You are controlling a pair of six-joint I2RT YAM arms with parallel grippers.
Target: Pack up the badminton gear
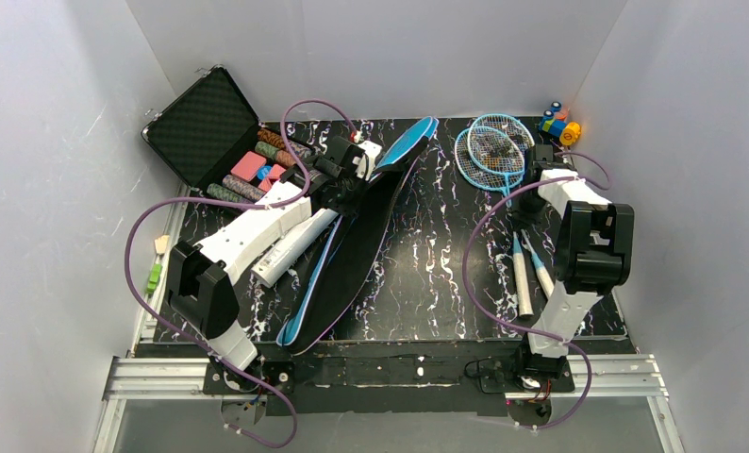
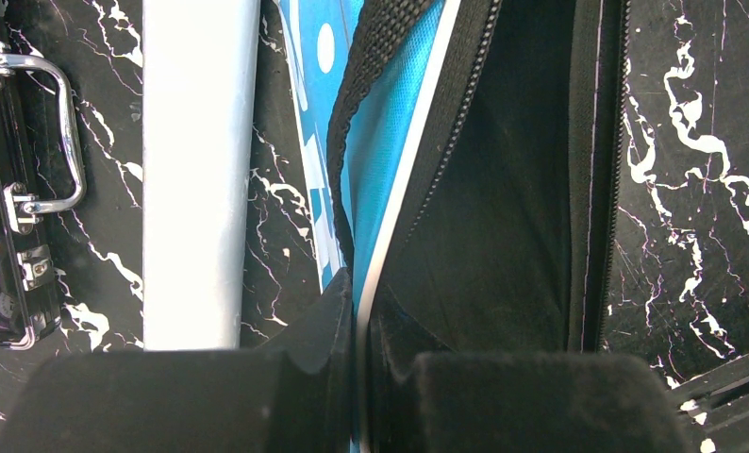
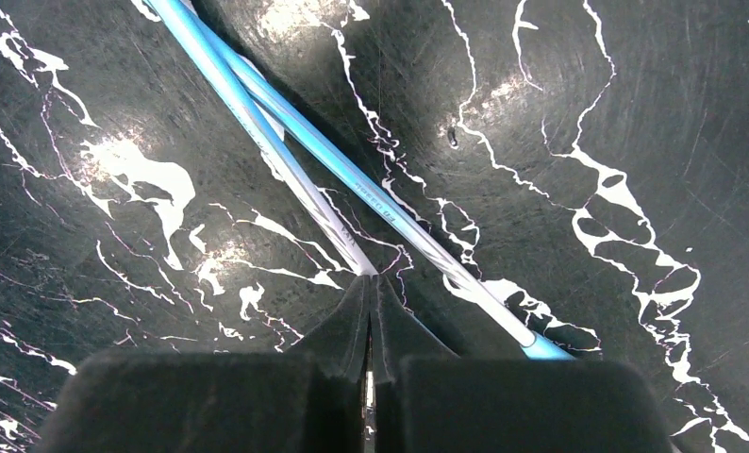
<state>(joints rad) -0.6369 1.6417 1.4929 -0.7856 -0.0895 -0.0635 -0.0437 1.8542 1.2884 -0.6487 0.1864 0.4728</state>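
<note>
From above, the marbled black desk (image 1: 427,274) carries the big blue bag (image 1: 407,146) lying diagonally near its middle, its flap open on a black inside. The long white tube (image 1: 291,247) lies just beside it on the left. The left arm (image 1: 257,231) reaches along above the tube to the bag's left edge, about midway along. The two rackets (image 1: 493,151) lie close together on the right, heads overlapping and handles towards the bases, and the right arm (image 1: 588,236) bends down over their shafts. An open black case (image 1: 206,127) of coloured chips sits at the far left, and a small orange-and-blue toy (image 1: 561,125) at the far right corner. How either pair of jaws stands cannot be told from up here. The left wrist view shows the left jaws closed tight on the bag's white-piped edge. The black strap (image 2: 375,57) and the zip (image 2: 456,123) run away from them, with the tube to the left. The right wrist view shows two shafts crossing. The right jaws are shut just above the paler shaft (image 3: 305,193), while the bluer shaft (image 3: 394,212) passes just beside the right finger.
</note>
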